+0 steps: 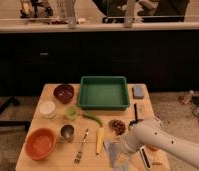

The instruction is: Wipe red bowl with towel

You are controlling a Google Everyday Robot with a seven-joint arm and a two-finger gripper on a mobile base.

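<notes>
**Gripper low over the towel, red bowl far across the table**

The gripper (122, 161) sits at the front edge of the table (49, 125), right of centre and low over the towel (112, 149). Its fingers are spread wide, released rather than clenched. Whether they touch the cloth cannot be told. The towel lies as a pale blue-grey, creased patch on the tabletop, partly hidden by the gripper and wrist. The white arm (163, 142) runs from there to the lower right and out of view.

Just left of the towel lies a slim yellow piece (99, 140), then a fork (82, 146), both pointing roughly front to back. Beyond the towel is a brown clump (117, 126), with a long green pod (93, 118) to its left.

The red bowl (41, 143) stands upright at the front left corner of the table, well apart from the towel and the gripper. A metal cup (67, 133) stands just beside its right rim.

Further back on the left are a white cup (47, 108), a small green cup (70, 113) and a dark maroon bowl (63, 93). A green tray (103, 93) takes the middle of the back. A small blue-grey block (138, 91) lies to its right, with a thin black item (135, 114) in front of that.
</notes>
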